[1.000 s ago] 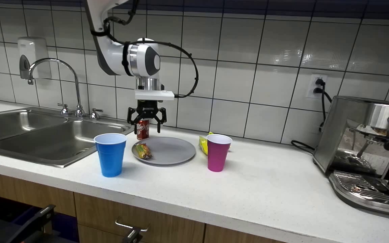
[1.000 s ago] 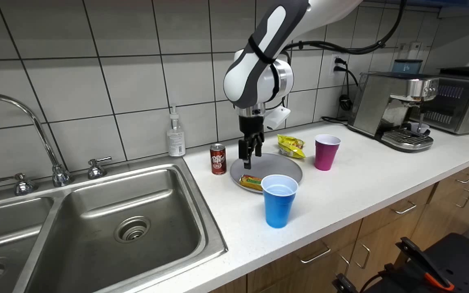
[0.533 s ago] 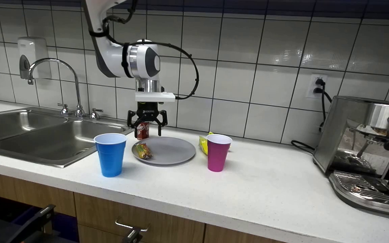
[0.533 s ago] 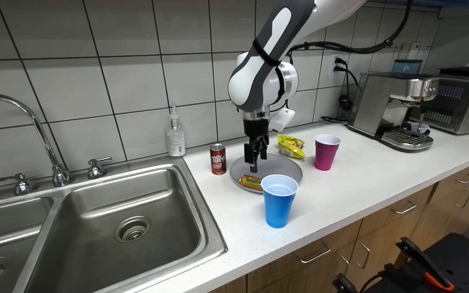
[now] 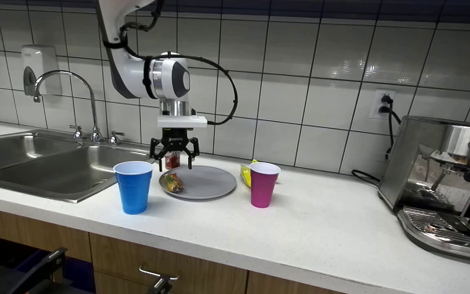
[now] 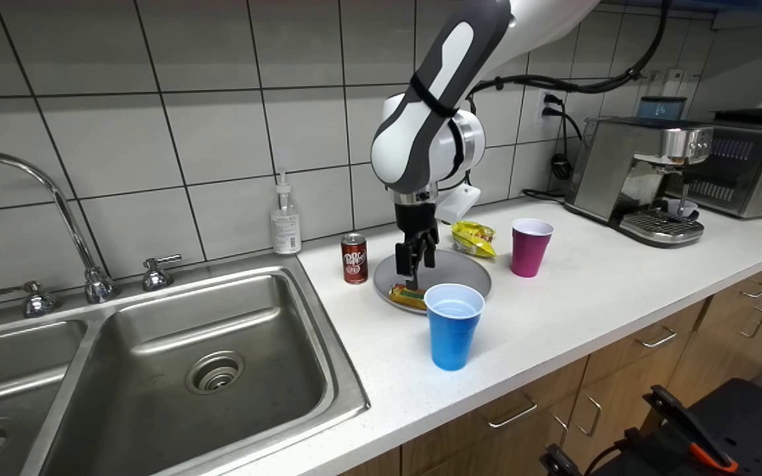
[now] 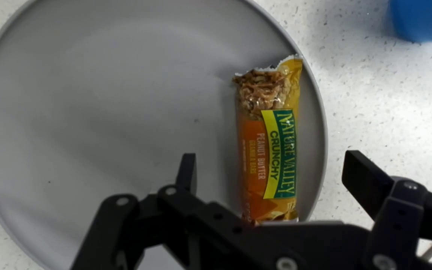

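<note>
Hangs with the gripper (image 5: 175, 168) spread wide and holding nothing, above the bar (image 7: 269, 157) and, in the wrist view, to either side of it. Shows the bar lying on the plate (image 7: 107, 123) near its edge, on the side toward the blue cup (image 6: 452, 334). Also shows, around the plate in both exterior views, the can (image 6: 354, 259), the pink cup (image 6: 529, 251) and the yellow bag (image 6: 473, 238).
</note>
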{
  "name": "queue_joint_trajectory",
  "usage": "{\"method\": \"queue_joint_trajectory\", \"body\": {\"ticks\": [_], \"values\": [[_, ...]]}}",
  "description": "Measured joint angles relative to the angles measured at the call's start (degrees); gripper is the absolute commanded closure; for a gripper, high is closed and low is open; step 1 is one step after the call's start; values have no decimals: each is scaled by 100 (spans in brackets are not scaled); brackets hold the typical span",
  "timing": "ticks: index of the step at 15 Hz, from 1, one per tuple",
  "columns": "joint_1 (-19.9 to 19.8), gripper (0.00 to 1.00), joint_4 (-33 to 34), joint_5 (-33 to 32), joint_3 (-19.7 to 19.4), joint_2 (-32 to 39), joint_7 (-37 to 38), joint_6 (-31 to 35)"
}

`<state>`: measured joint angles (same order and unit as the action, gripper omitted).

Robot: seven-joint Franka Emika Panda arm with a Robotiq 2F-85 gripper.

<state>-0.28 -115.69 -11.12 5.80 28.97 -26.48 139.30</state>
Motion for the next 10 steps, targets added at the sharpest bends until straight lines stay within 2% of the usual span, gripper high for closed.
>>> {"method": "queue_joint_trajectory", "body": {"ticks": [10], "values": [[238, 0, 12, -18, -211, 290, 747, 345]]}}
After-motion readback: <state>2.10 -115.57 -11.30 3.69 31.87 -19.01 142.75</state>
